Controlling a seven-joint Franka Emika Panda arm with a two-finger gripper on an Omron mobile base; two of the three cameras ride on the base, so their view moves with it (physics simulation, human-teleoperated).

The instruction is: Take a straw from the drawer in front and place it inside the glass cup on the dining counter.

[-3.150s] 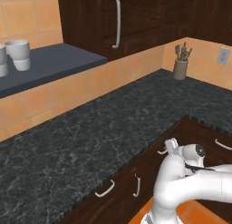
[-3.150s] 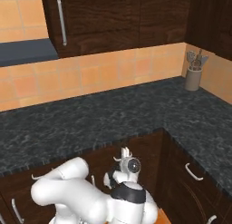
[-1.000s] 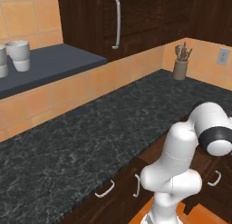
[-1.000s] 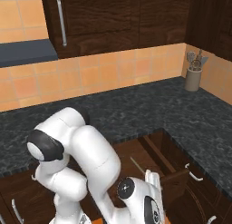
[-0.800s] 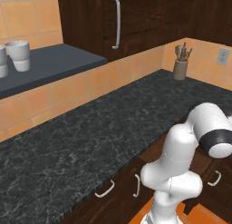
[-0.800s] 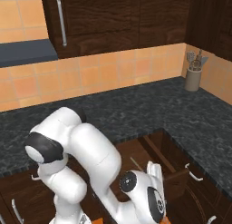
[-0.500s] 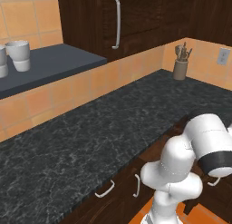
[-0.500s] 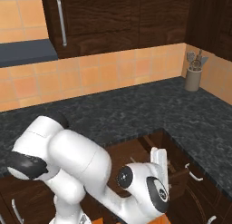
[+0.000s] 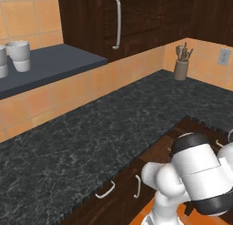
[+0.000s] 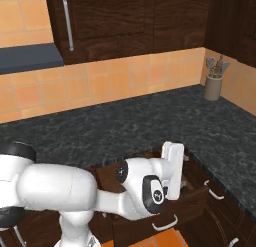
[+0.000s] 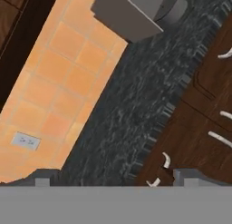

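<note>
Standing open below the black speckled worktop (image 10: 150,126), the drawer (image 10: 192,203) is seen in the right base view with its dark brown front pulled out and a short curved silver handle (image 10: 165,224) on that front; its inside is largely hidden by the arm, so what lies in it cannot be told; in the left base view the drawer's opening (image 9: 182,133) is seen at the worktop's front edge, just behind the arm's large white joint. The gripper (image 10: 174,171) is held over the open drawer in the right base view, its white hand seen upright; its fingertips are not made out there; in the hand view two small dark fingertips (image 11: 41,181) are seen at the bottom, set far apart with nothing between them, so the jaws are taken as spread wide and empty. Dark brown cabinet fronts with small curved silver handles (image 11: 166,160) are shown in the hand view beside the speckled worktop, with orange wall tiles (image 11: 59,96) and a wall socket (image 11: 25,141) on them. A utensil holder (image 9: 180,69) is set on the worktop in the far corner; two white-grey mugs (image 9: 18,55) are placed on a dark blue-grey shelf (image 9: 50,67) at the left; a tall cabinet door with a long vertical handle (image 9: 117,23) is seen above.
</note>
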